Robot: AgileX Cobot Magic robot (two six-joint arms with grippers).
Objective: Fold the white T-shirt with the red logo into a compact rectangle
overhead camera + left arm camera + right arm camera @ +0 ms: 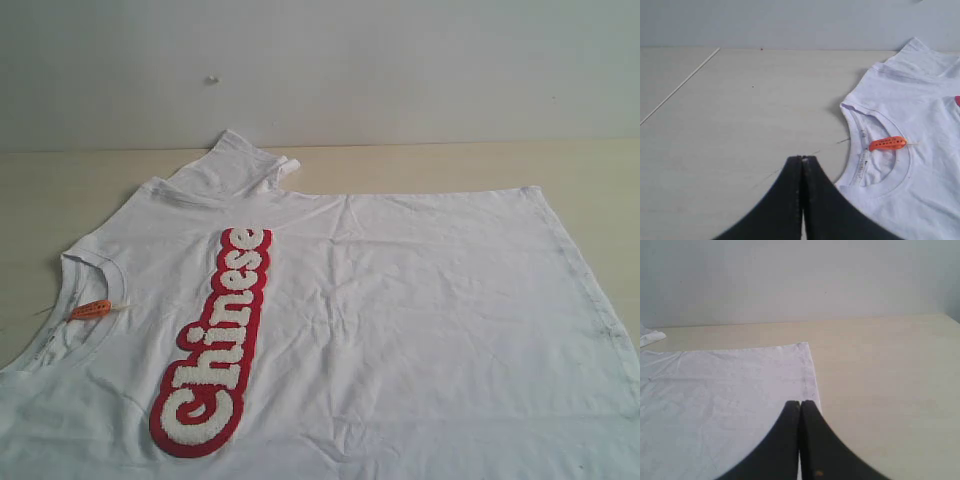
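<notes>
1. The white T-shirt [400, 300] lies spread flat on the pale counter [420, 165]. In the exterior view its collar [95, 262] is at the left and its hem [585, 280] at the right.
2. The red logo [215, 345] faces up on the chest.
3. An orange neck tag [90, 309] sits inside the collar.
4. The left gripper [802, 159] is clenched and empty, held well above the table.
5. The right gripper [800, 402] is clenched and empty, also held well above the table.

Pale beige table [450, 165] against a bare grey-white wall [400, 60]
The matte tabletop runs back to meet the wall in a straight edge. Light is soft and even, casting only faint shadows. A small speck [211, 79] marks the wall; in the left wrist view a thin pale line [680, 86] crosses the tabletop diagonally.
</notes>
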